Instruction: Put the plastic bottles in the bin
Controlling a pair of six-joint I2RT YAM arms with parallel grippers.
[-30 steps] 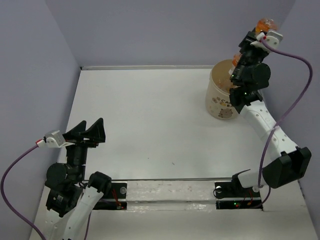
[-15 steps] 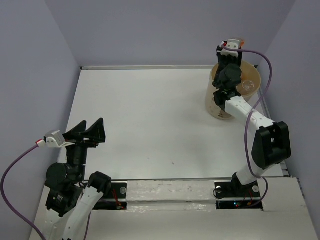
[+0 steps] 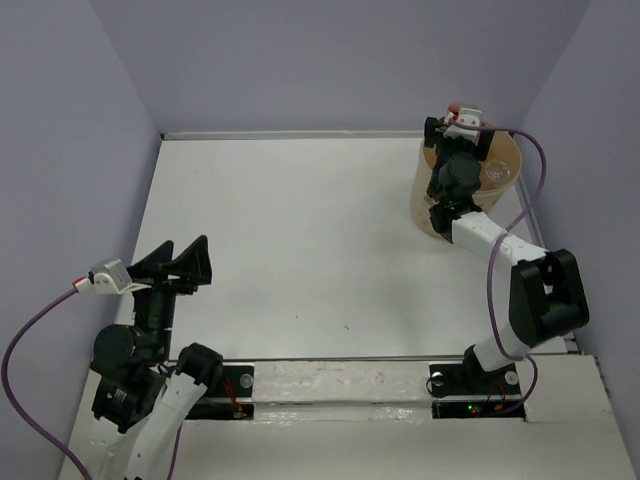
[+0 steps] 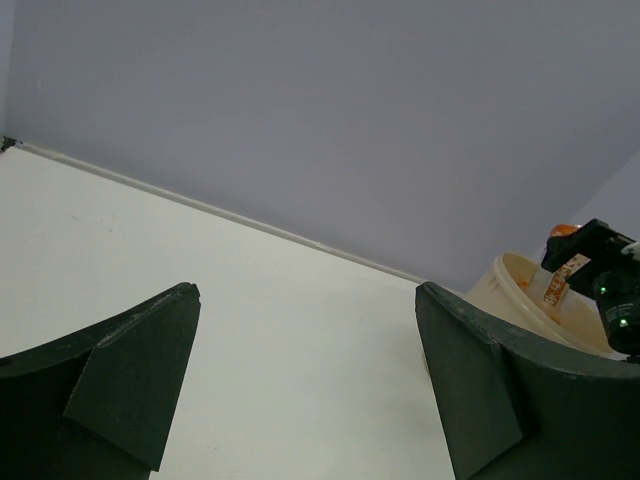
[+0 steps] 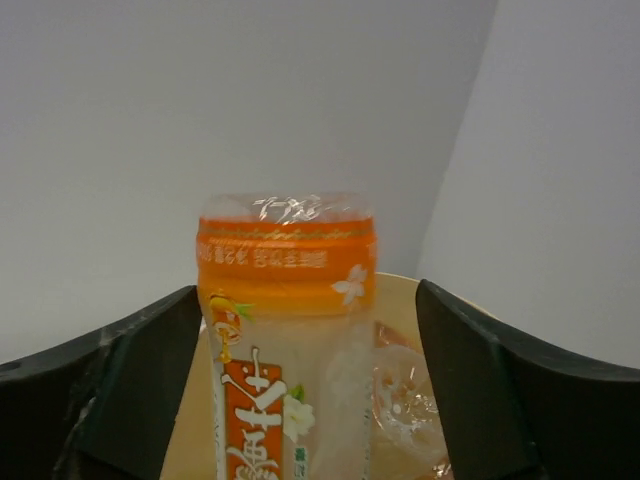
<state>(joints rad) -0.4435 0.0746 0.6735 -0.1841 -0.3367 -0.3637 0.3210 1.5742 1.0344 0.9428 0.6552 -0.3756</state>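
Observation:
My right gripper (image 3: 452, 128) hangs over the bin (image 3: 480, 195), a tan paper tub at the back right of the table. Its jaws stand wide open. An orange-labelled plastic bottle (image 5: 288, 340) stands bottom up between the fingers, against the left finger (image 5: 130, 370) with a gap to the right finger (image 5: 500, 370), above the bin's mouth (image 5: 400, 285). A clear bottle (image 3: 497, 172) lies inside the bin and shows in the right wrist view as a clear bottle (image 5: 405, 395) below the jaws. My left gripper (image 3: 180, 262) is open and empty at the near left.
Grey walls close the table at the back and on both sides, and the bin stands close to the back right corner. In the left wrist view the bin (image 4: 510, 290) shows far off to the right, past the white table (image 4: 250, 300).
The right arm swung from the back right corner to over the bin and came down. Its jaws went from shut on the orange bottle to wide open. The left arm stayed still.

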